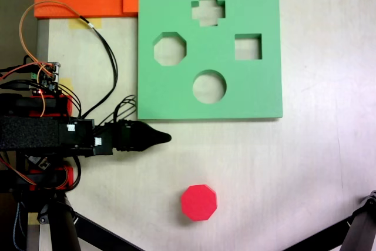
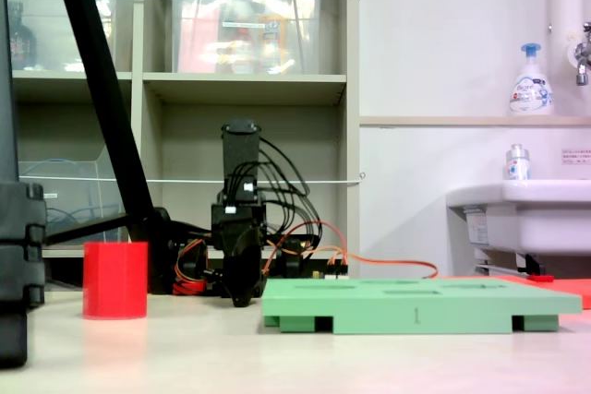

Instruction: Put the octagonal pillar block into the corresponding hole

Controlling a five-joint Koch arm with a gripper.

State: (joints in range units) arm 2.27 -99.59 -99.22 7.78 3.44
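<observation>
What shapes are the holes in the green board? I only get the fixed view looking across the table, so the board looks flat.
Observer: The board has four: a cross, an eight-sided hole, a square and a round hole.
Operator: Is the red block near the eight-sided one?
Observer: No. The block sits off the board, past the edge nearest the round hole.
Operator: Where's the gripper?
Observer: The gripper lies between board and block, touching neither.
</observation>
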